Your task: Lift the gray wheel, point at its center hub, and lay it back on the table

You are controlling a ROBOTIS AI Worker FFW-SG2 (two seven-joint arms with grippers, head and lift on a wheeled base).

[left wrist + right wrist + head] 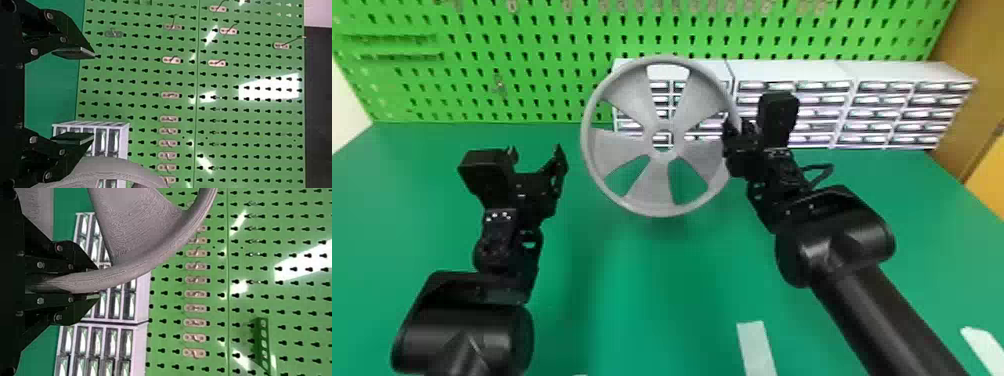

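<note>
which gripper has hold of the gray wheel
The right gripper, its fingers shut on the rim of the gray wheel. The left gripper differs: it stands open and empty, off to the wheel's left.

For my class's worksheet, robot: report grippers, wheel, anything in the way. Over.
Right gripper shut on gray wheel's rim. Wheel held up off table. Left gripper open, left of wheel. Drawer units behind; nothing seen between left gripper and wheel.

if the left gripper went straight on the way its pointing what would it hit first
Probably the green pegboard, passing left of the gray wheel, though depth is hard to judge.
</note>
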